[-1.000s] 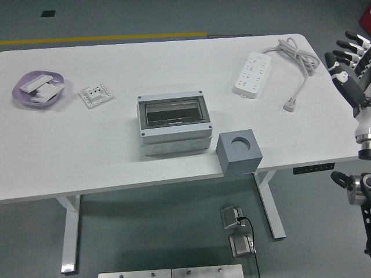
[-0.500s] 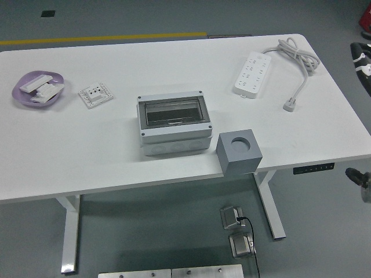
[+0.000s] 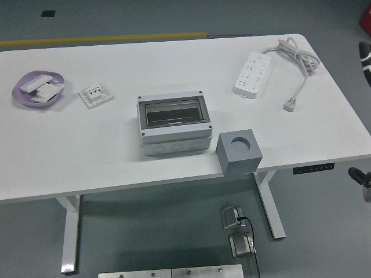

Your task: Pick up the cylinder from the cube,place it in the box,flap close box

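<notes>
A grey cube stands at the table's near edge, right of centre, with a round hole in its top face. I see no cylinder standing in the hole or anywhere on the table. A grey box with a clear flap lies at the table's middle, and the flap is down. What lies under the flap I cannot make out. Only a small black part of my right arm shows at the right edge, well off the table. A joint shows lower at the same edge. My left arm is out of view.
A white power strip with a coiled grey cable lies at the back right. A purple dish with white parts sits at the far left, with a white socket plate next to it.
My right hand has drawn back to the right, from beside the table's right end to almost out of the picture. Nothing on the table has moved.
</notes>
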Action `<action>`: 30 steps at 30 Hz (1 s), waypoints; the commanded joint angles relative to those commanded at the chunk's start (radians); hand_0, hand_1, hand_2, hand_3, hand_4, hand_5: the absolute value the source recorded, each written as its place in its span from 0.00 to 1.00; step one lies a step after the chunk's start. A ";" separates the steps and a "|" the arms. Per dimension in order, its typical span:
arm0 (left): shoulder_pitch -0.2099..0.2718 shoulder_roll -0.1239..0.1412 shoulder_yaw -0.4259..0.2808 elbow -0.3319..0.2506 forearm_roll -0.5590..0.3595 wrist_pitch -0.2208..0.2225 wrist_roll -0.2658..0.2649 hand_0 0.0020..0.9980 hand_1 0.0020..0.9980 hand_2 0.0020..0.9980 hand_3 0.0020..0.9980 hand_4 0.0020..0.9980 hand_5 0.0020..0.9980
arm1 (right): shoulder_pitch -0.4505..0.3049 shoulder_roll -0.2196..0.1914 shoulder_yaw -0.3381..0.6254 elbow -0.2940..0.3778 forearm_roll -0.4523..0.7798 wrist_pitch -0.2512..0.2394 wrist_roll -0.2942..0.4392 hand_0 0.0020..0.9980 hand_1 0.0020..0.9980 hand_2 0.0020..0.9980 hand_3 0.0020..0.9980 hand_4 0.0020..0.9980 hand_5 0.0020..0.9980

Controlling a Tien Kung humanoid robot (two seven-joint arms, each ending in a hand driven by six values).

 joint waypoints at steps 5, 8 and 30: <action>-0.008 0.004 -0.012 0.000 0.007 0.001 -0.005 0.63 0.58 0.52 0.61 0.58 0.17 | -0.005 0.002 0.010 0.001 -0.004 0.003 -0.005 0.67 0.65 0.69 0.71 0.86 0.48; -0.010 0.002 -0.016 0.000 0.011 0.001 -0.003 0.63 0.58 0.52 0.61 0.58 0.17 | -0.006 0.003 0.016 0.003 -0.012 0.004 -0.009 0.67 0.64 0.69 0.71 0.85 0.47; 0.005 -0.001 -0.087 0.000 0.096 0.047 0.058 0.63 0.58 0.52 0.61 0.58 0.17 | -0.014 0.022 0.015 -0.036 -0.004 0.006 -0.017 0.67 0.64 0.69 0.71 0.85 0.47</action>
